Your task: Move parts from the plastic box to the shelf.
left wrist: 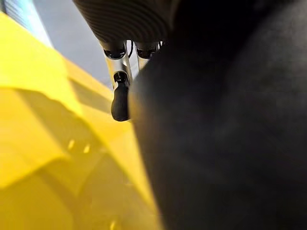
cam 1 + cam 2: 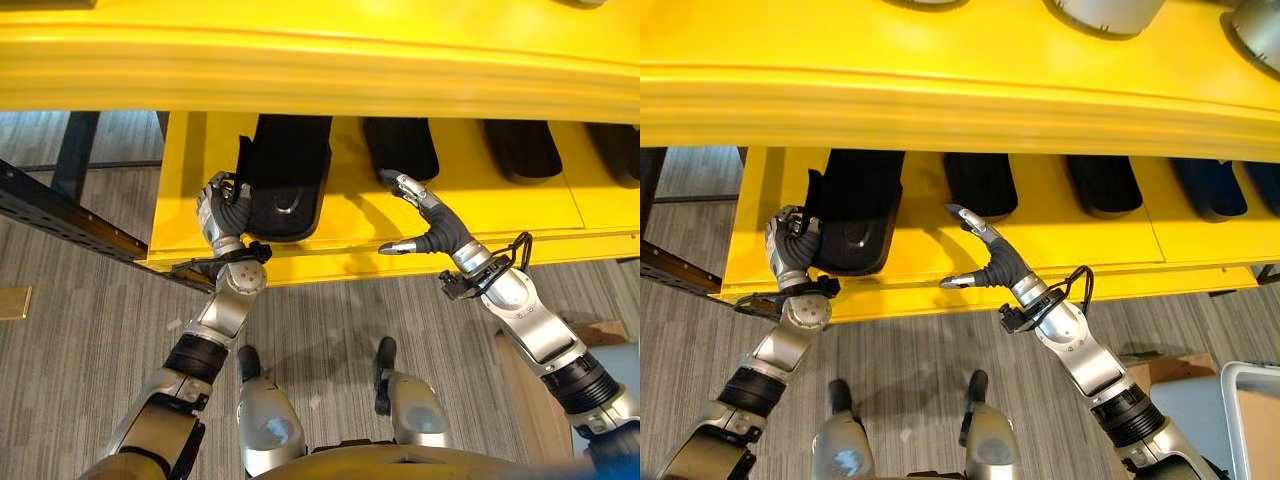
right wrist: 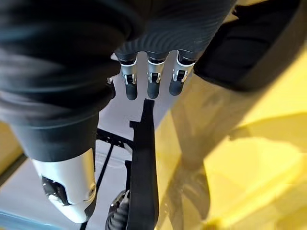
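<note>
A large black moulded part (image 2: 287, 175) is held up above the left end of the yellow shelf (image 2: 500, 215). My left hand (image 2: 222, 212) is at its left edge with fingers curled round it; in the left wrist view the part (image 1: 225, 124) looms dark beside one fingertip (image 1: 120, 100). My right hand (image 2: 432, 228) hovers open over the shelf's front lip, thumb spread and nothing in it, just in front of a second black part (image 2: 400, 147). Its straight fingers (image 3: 151, 84) show in the right wrist view.
Three more dark parts (image 2: 522, 148) (image 2: 615, 150) lie further right on the shelf. A yellow upper level (image 2: 960, 100) overhangs, carrying silver round items (image 2: 1105, 12). A pale plastic box (image 2: 1243, 400) and cardboard (image 2: 1165, 365) stand at the lower right. A black rack beam (image 2: 60, 215) runs at the left.
</note>
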Motion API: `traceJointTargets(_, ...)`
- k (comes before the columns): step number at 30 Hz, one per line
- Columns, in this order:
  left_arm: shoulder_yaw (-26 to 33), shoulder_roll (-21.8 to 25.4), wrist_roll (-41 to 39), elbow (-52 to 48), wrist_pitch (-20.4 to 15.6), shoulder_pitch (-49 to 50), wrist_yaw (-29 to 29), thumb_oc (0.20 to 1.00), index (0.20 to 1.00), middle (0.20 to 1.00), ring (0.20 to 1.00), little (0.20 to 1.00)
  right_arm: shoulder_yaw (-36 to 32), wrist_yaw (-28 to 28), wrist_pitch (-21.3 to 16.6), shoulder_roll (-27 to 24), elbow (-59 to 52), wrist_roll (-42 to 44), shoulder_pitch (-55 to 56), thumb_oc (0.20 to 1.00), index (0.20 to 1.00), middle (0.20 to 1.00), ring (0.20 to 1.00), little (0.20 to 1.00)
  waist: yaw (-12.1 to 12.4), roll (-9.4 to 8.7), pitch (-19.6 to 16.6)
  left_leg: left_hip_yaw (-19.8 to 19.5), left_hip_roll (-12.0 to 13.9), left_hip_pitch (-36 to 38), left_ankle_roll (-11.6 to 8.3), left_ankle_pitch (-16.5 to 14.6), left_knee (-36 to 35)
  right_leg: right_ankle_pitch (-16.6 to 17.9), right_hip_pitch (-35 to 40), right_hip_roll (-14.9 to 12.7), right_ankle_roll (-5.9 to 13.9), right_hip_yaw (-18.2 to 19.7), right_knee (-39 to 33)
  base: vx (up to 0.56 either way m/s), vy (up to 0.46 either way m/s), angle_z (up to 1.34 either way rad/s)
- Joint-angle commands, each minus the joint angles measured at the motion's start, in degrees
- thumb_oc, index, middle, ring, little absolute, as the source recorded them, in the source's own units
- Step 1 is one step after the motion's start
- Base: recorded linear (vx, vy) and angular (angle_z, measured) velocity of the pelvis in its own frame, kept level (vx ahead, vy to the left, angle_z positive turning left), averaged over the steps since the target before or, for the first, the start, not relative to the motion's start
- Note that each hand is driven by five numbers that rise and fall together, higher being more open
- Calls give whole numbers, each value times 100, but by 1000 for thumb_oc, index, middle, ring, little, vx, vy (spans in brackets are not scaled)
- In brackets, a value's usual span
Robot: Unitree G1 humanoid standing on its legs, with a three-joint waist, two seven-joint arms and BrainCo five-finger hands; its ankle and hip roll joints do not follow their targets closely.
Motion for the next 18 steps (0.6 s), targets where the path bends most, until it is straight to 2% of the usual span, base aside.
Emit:
traceJointTargets(1, 58, 129, 59, -81, -240, -327, 538, 200, 200, 200, 200, 200, -36, 145, -64, 102, -476, 293, -261, 1000, 1000, 1000, 1000, 1000, -34, -39, -109, 254, -175, -247, 295, -562, 821, -789, -188, 286, -263, 77, 846, -171, 36, -5)
traceJointTargets(6, -16, 76, -173, 28, -132, -502, 511, 200, 200, 200, 200, 200, -49, 265, 142, 80, -423, 556, -398, 1000, 1000, 1000, 1000, 1000, -50, 24, 32, 253, -196, -402, 333, -595, 972, -908, -411, 226, -301, 27, 1197, -163, 37, -1)
traceJointTargets(10, -32, -27, -123, -38, -75, -307, 488, 200, 200, 200, 200, 200, -80, 252, 113, 99, -376, 608, -369, 1000, 1000, 1000, 1000, 1000, -9, 41, 92, 343, -134, -434, 380, -684, 1178, -1012, -444, 108, -316, -99, 1473, -133, 10, 3)
traceJointTargets(11, -46, -40, -95, -42, -55, -256, 500, 200, 200, 200, 200, 200, -86, 274, 110, 96, -342, 644, -379, 1000, 1000, 1000, 1000, 1000, 3, 48, 100, 307, -117, -391, 337, -855, 1319, -1154, -387, 59, -265, -92, 1616, -31, 16, 1)
traceJointTargets(13, -55, -31, -81, -37, -7, -225, 486, 200, 200, 200, 200, 200, -99, 321, 162, 97, -334, 672, -373, 1000, 1000, 1000, 1000, 1000, 16, 54, 99, 326, -78, -413, 352, -923, 1458, -1204, -395, 6, -262, -121, 1753, -30, 1, 2)
traceJointTargets(15, -50, -112, -243, 170, 49, -183, 486, 200, 200, 200, 200, 200, -31, 475, 353, 110, -206, 819, -394, 1000, 1000, 1000, 1000, 1000, 36, 78, 68, 405, 89, -415, 397, -1131, 1916, -1367, -323, -140, -277, -175, 2156, -8, 11, 9)
traceJointTargets(18, 12, -165, -216, 388, 82, -207, 510, 200, 200, 200, 200, 200, 64, 541, 417, 235, -148, 796, -374, 1000, 1000, 1000, 1000, 1000, 54, 116, -7, 448, 241, -447, 444, -1337, 2358, -1504, -322, -323, -273, -213, 2587, 46, 24, 3)
